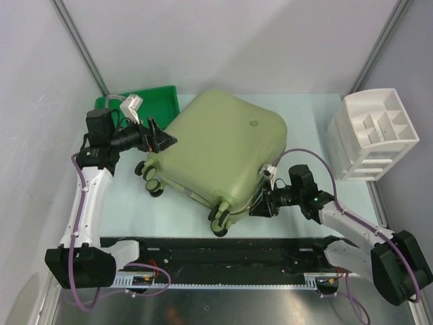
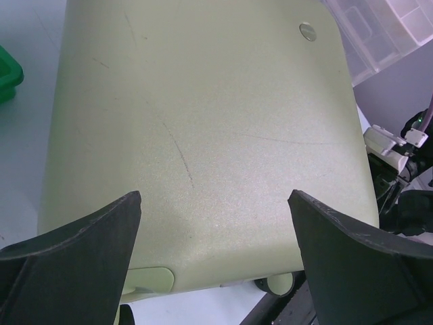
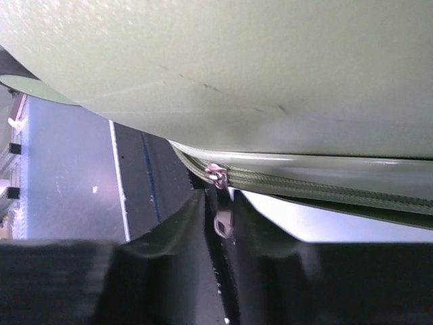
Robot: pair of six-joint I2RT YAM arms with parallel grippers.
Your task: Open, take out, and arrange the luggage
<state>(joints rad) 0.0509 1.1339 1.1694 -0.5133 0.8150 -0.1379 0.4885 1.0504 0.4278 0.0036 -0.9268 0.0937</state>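
Observation:
The luggage lies flat and zipped closed on the table, a pale olive-green hard shell with its black wheels toward the near side. My left gripper hovers at its left edge, open wide, and in the left wrist view the shell fills the space beyond the spread fingers of that gripper. My right gripper is at the case's near-right edge. In the right wrist view its fingers stand close together around the small metal zipper pull, which hangs from the zipper line under the shell.
A flat green tray lies behind the case at the back left. A white compartmented organizer stands at the right. A black rail runs along the near edge between the arm bases.

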